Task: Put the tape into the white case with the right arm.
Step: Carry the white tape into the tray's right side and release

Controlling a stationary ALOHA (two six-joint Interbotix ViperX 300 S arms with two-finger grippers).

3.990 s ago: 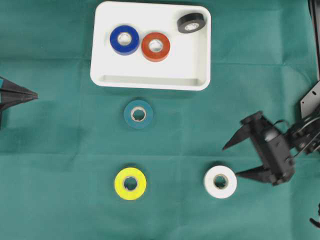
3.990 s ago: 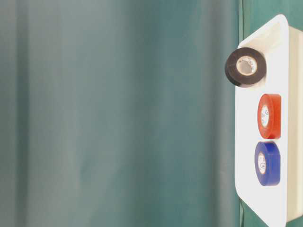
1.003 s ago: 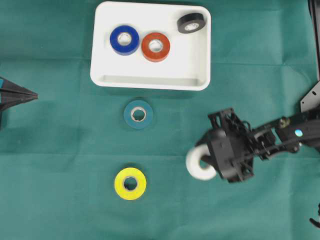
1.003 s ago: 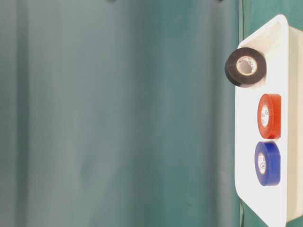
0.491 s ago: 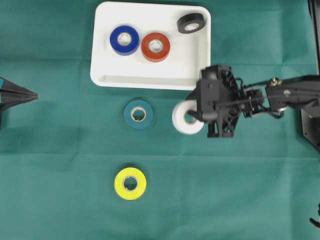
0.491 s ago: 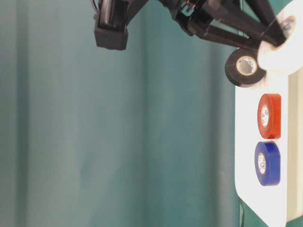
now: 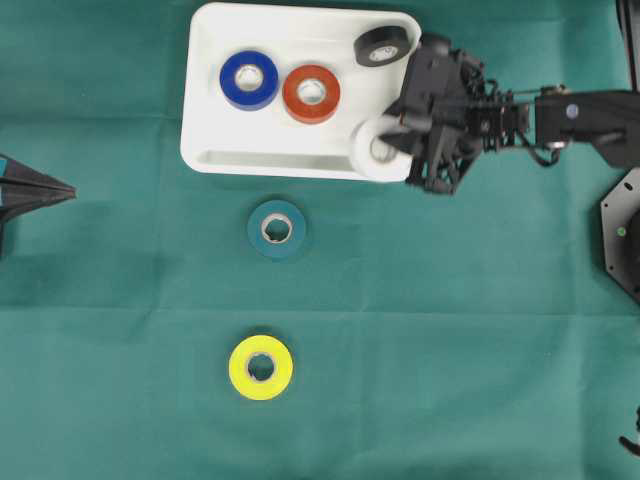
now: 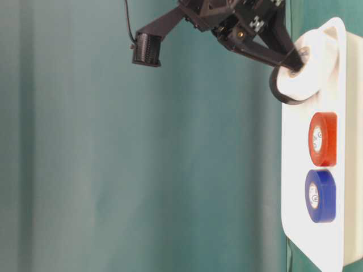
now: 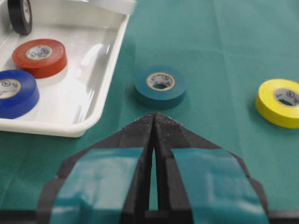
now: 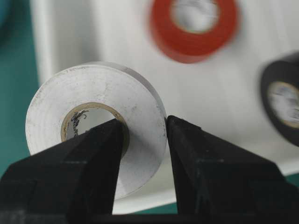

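r gripper point(image 7: 392, 140) clamped on white tape point(image 7: 376, 152) wall, one finger thru core | tape over near-right corner of white case point(image 7: 300, 160), above rim | advice: carry further in past rim, lower, then release clear of black roll point(image 7: 382, 45)

Green cloth point(image 7: 480, 350) underneath; far right, perhaps a black bracket point(image 7: 622, 232).

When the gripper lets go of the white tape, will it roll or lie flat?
The white tape is pinched through one wall, one finger in its core, so it hangs tilted. It probably flops flat in the white case. Round, it might roll briefly, though the raised rim likely stops it.
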